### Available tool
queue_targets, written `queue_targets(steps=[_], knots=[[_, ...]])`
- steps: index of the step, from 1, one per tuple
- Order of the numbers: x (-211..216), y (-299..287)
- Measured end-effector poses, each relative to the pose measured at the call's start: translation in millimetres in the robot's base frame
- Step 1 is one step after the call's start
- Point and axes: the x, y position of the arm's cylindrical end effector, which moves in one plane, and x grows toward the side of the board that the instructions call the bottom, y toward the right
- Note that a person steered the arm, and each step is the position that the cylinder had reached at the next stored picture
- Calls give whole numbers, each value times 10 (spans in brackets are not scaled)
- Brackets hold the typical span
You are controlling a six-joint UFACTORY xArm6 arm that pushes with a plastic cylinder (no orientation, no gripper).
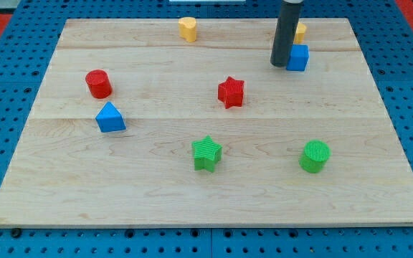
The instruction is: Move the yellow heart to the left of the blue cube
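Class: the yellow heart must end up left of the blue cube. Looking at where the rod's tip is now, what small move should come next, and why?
Probably slide my tip away from the blue cube, toward the view's upper left. It now stands against the cube's left side, while the yellow heart-shaped block sits far off near the wooden board's top edge. From the heart's left, a rightward push could follow.

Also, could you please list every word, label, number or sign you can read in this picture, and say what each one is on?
None: no readable text shows anywhere in this view.
The wooden board is plain.
The blocks are plain too, for instance the yellow heart and the blue cube.
The dark rod carries no marking; my tip sits just to the view's left of the blue cube.
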Motion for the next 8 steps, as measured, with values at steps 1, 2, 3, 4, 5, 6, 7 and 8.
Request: queue_targets(steps=[1,2,3,4,5,6,7,8], knots=[[15,-361],[-66,-1070],[-504,-1564],[-705,-2251],[-1110,-2368],[-1287,-1732],[-915,-1112],[-769,-868]])
